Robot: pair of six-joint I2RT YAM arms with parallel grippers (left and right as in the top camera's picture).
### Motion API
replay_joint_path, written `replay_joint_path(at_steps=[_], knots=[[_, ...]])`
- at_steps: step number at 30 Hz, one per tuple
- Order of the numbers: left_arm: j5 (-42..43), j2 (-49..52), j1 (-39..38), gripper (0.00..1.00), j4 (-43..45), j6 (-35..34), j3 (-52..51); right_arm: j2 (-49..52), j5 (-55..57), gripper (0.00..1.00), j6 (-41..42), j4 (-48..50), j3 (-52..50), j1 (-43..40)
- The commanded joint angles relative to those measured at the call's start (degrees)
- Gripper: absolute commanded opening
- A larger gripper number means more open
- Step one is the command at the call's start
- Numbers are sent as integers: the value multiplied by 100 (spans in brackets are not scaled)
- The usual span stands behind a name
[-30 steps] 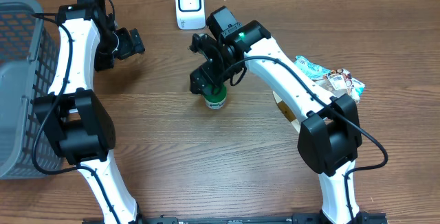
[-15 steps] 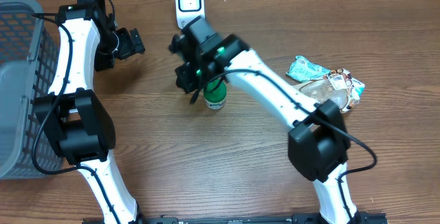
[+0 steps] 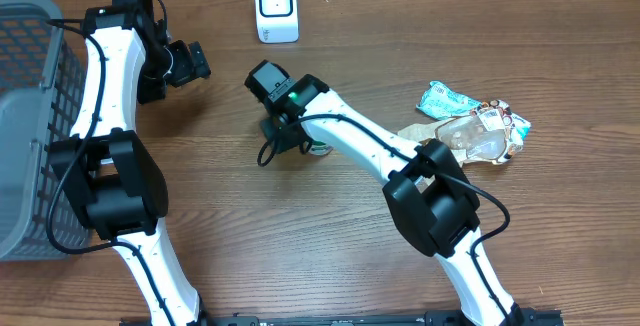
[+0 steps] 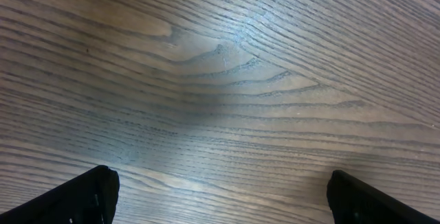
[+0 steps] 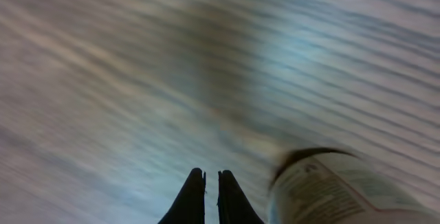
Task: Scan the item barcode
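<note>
My right pincer (image 5: pixel 212 177) is pinched shut with nothing in it. The little bottle (image 5: pixel 337 189) sits just to its right on the desk (image 5: pixel 103 59). My left pincer (image 4: pixel 220 193) is wide open and empty.

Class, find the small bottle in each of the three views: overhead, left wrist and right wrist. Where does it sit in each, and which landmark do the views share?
Overhead: the small bottle peeks out near the picture's centre, mostly hidden under the right arm.
Left wrist: not in it; only wood shows.
Right wrist: bottom right corner, beside the shut right gripper.
Shared landmark: the wood-grain table.
</note>
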Motion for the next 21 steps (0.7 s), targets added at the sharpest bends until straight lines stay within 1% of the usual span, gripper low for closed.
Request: replay_joint_path(at_steps=[1, 10, 21], knots=[[-39, 59, -39, 100, 20, -39, 81, -13, 507, 6, 302, -177, -13, -238], [-39, 59, -39, 99, 20, -39, 81, -13, 859, 5, 1152, -719, -13, -785], [-39, 59, -39, 100, 20, -39, 81, -15, 874, 7, 1261, -1198, -13, -1792]])
